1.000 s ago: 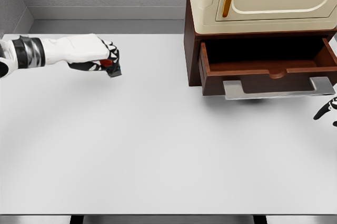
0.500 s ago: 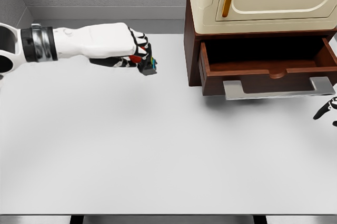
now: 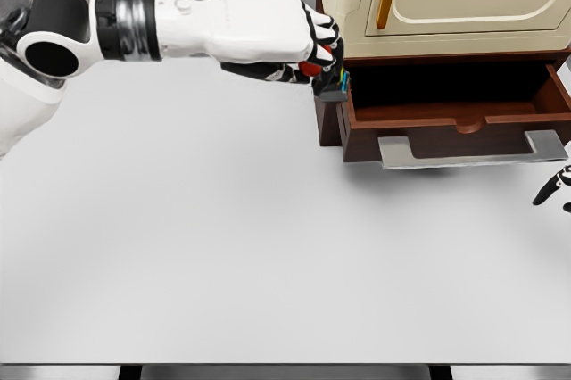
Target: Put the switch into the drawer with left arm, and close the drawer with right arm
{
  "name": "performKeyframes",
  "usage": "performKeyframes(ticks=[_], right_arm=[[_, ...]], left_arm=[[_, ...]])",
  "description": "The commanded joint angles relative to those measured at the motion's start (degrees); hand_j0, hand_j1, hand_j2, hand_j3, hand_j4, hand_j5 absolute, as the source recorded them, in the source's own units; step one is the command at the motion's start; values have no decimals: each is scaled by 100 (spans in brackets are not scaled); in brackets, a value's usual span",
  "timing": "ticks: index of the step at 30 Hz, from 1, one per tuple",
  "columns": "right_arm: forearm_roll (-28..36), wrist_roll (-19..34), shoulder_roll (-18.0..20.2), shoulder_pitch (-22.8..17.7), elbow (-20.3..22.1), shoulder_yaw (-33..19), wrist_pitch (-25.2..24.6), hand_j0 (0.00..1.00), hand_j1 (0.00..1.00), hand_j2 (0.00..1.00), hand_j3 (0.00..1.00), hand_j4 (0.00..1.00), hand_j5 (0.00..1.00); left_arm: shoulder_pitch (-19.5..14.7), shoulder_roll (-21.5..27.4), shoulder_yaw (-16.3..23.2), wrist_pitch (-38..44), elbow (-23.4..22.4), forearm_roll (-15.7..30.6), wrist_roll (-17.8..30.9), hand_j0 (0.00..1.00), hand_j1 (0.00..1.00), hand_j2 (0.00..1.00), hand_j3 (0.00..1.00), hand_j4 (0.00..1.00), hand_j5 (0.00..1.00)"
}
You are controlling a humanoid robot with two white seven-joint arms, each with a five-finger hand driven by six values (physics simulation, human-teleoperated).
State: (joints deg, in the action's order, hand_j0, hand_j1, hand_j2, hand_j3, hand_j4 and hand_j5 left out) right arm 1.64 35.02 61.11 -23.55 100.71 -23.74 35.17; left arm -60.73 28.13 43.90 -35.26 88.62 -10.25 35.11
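Note:
My left hand (image 3: 314,61) reaches across the table from the left, its fingers curled around a small dark switch (image 3: 331,84) with a red button and coloured edge marks. The switch hangs just at the left front corner of the open brown drawer (image 3: 451,123), above the table and outside the drawer's cavity. The drawer is pulled out, with a grey handle (image 3: 471,149) on its front. Only the fingertips of my right hand (image 3: 553,190) show at the right edge, below the handle's right end, spread and holding nothing.
A cream cabinet (image 3: 446,1) with a gold handle sits on top of the brown drawer unit. The white table (image 3: 223,246) stretches to the front edge. A grey wall runs along the back.
My left arm has swung right with the switch, from the table's far left to the drawer's left front corner. The right hand has stayed put.

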Motion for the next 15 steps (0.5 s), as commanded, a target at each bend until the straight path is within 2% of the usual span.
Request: performKeyframes(ticks=[1,5,7,8,10,15], right_arm=[[38,-2,6,0,2,1,-17,50,50,50,50,50,50],[38,-2,6,9,2,1,-17,52,52,52,52,52,52],[47,-2,6,18,2,1,-17,53,53,53,53,53,53],[47,-2,6,18,2,9,-17,53,53,53,53,53,53],[47,-2,6,26,2,9,-17,53,53,53,53,53,53],[47,-2,15,35,2,18,-17,53,53,53,53,53,53]], left_arm=[[0,-379,101,26,-214,24,-11,35,35,35,35,35,35],[9,-888,127,26,-442,-3,-11,35,35,35,35,35,35],[9,-1538,118,26,-1075,-82,-11,35,35,35,35,35,35],[17,-1697,118,26,-1251,-257,-11,35,35,35,35,35,35],[-9,-1978,110,26,-1796,-310,-11,35,35,35,35,35,35],[-35,-2198,39,26,-1893,-389,-11,35,35,35,35,35,35]])
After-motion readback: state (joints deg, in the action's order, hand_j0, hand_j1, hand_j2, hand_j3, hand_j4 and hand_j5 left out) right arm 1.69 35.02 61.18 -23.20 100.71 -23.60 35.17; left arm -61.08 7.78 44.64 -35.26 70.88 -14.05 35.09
